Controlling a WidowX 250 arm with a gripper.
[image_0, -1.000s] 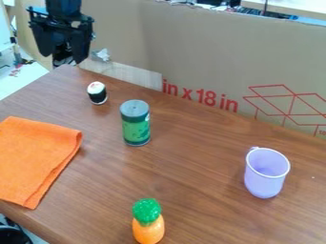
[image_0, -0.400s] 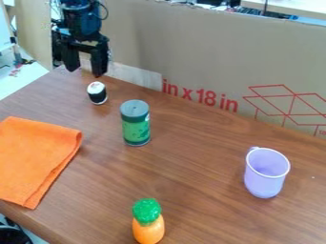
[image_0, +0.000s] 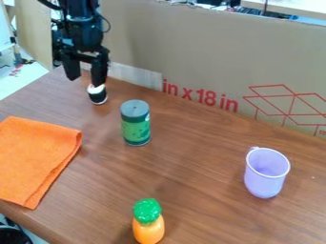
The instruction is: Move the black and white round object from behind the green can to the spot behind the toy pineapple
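Gripper (image_0: 85,81) above table (image_0: 191,176), fingers spread, grasping nothing; one fingertip overlaps top of toy sushi roll (image_0: 98,97), contact unclear. Roll near cardboard wall (image_0: 210,57), upright like green-labelled canister (image_0: 136,128), flat bases probably steadying both

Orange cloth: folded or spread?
Folded: the orange cloth lies flat on the table, with a doubled layer showing along its right edge.
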